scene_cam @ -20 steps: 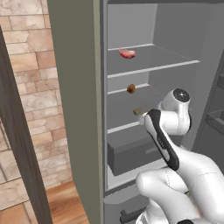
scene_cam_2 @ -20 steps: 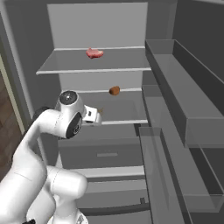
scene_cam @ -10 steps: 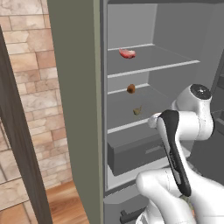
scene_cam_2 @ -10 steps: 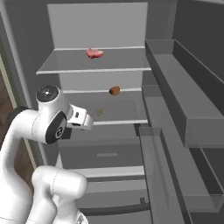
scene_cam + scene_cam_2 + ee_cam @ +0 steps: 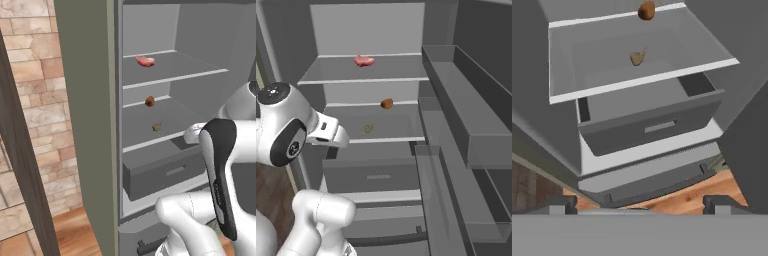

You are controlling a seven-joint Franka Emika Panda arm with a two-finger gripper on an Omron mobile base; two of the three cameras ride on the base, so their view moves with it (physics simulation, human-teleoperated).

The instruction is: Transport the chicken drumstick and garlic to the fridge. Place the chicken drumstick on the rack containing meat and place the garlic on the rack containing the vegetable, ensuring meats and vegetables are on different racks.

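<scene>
Two dark fingertips at the bottom edge of the hand view, spread as wide as they go, nothing between them: gripper (image 5: 639, 204) released and empty. Has pulled back out of the fridge (image 5: 85, 100) over the last second. Was reaching in at shelf level beside the garlic, now hangs back in front of the dark drawer (image 5: 652, 125), looking in from outside.

Leaves the garlic (image 5: 637, 58) lying alone on the second shelf, centre of the upper half of the hand view, apart from everything. Points its thin tip up and to the right in that view, long axis tilted along the same diagonal, fat bulb end at lower left; reads the same from the right base view (image 5: 369, 128).

Further back on what looks like the same shelf, at the top edge: the vegetable (image 5: 646, 10), near the garlic but not touching.

Highest and farthest, the rack containing meat (image 5: 366, 80), with the meat (image 5: 364, 61) on it.

Suggests the garlic half is done — vegetable shelf reached, kept off the meat rack — with the drumstick placement yet to come.
</scene>
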